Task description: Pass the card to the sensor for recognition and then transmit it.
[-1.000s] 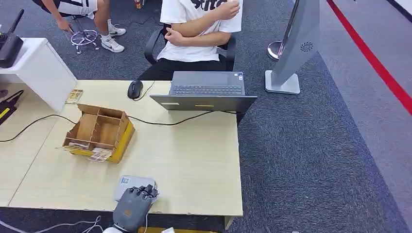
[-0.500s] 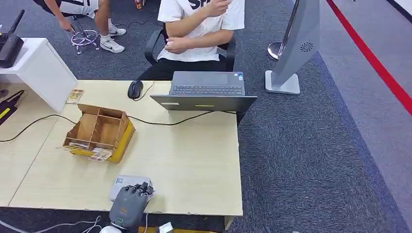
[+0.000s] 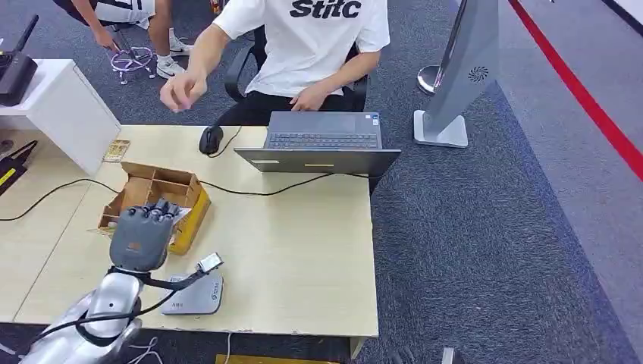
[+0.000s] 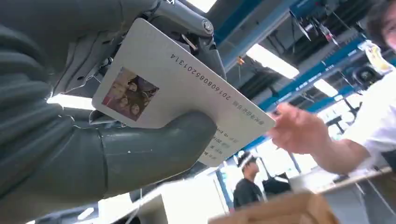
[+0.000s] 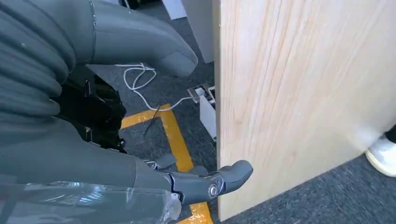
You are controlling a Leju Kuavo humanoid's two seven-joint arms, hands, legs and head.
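While the left hand (image 3: 139,236) was raised over the table (image 3: 303,250) by the wooden box (image 3: 155,201), the card (image 4: 177,91) was gripped between thumb and fingers. The sensor (image 3: 193,294) lay just below. A person's hand (image 3: 180,91) was extended above. The right hand (image 5: 140,154) was held empty, fingers loosely apart, beside the table edge.

Left hand (image 4: 93,116) gripping a pale card (image 4: 187,93), thick grey thumb (image 4: 154,149) pressed across its printed face, small photo and number string on card, person's outstretched hand (image 4: 299,128) just beyond the card's far end, wooden box edge (image 4: 280,210) below, ceiling lights (image 4: 273,60) overhead
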